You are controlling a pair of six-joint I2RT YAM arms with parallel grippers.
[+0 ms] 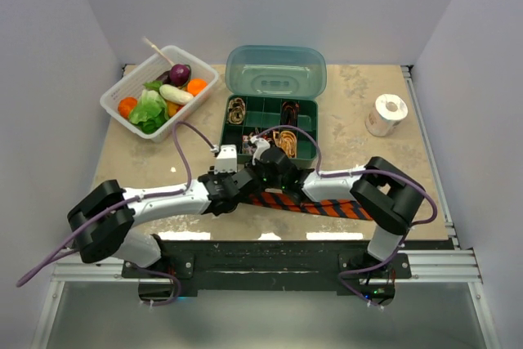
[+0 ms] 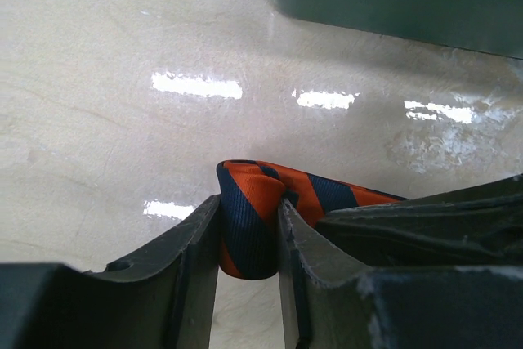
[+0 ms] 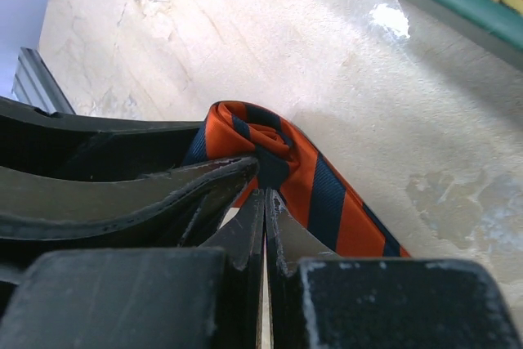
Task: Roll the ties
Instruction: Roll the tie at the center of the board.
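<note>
An orange-red tie with navy stripes (image 1: 315, 205) lies along the table's near edge, and its left end is curled into a small roll (image 2: 253, 202). My left gripper (image 2: 248, 239) is shut on that roll, one finger on each side. My right gripper (image 3: 265, 202) meets it from the other side. Its fingers are pressed together right beside the roll. Both grippers (image 1: 245, 189) (image 1: 260, 177) sit together in front of the green box. Small coiled ties (image 1: 237, 109) (image 1: 288, 141) lie in the box's compartments.
The green compartment box (image 1: 270, 104) stands just beyond the grippers, with its teal lid (image 1: 276, 71) open behind. A white basket of vegetables (image 1: 159, 91) is at the back left. A white tape roll (image 1: 386, 114) is at the back right. Purple cables loop over both arms.
</note>
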